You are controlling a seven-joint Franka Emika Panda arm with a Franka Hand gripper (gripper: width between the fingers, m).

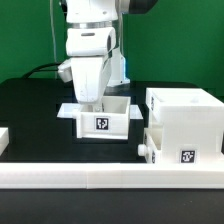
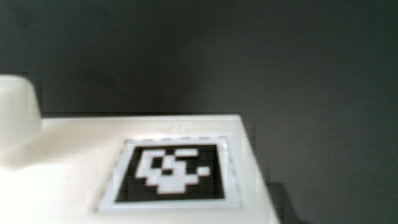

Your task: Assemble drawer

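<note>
A small open-top white drawer tray (image 1: 101, 117) is held in my gripper over the black table at the middle, with a square tag on its near wall. My gripper (image 1: 88, 103) reaches down into it by its far wall, and its fingertips are hidden inside. The wrist view shows a white tray face with a tag (image 2: 173, 172) very close, and a white rounded shape (image 2: 15, 120) at one edge. The large cube-like case (image 1: 186, 112) stands at the exterior view's right. A second tray (image 1: 180, 150) with a tag and a small knob sits low in it.
A long low white rail (image 1: 110, 178) runs across the front of the table. A white piece (image 1: 3, 140) shows at the exterior view's left edge. A dark cable lies behind the arm.
</note>
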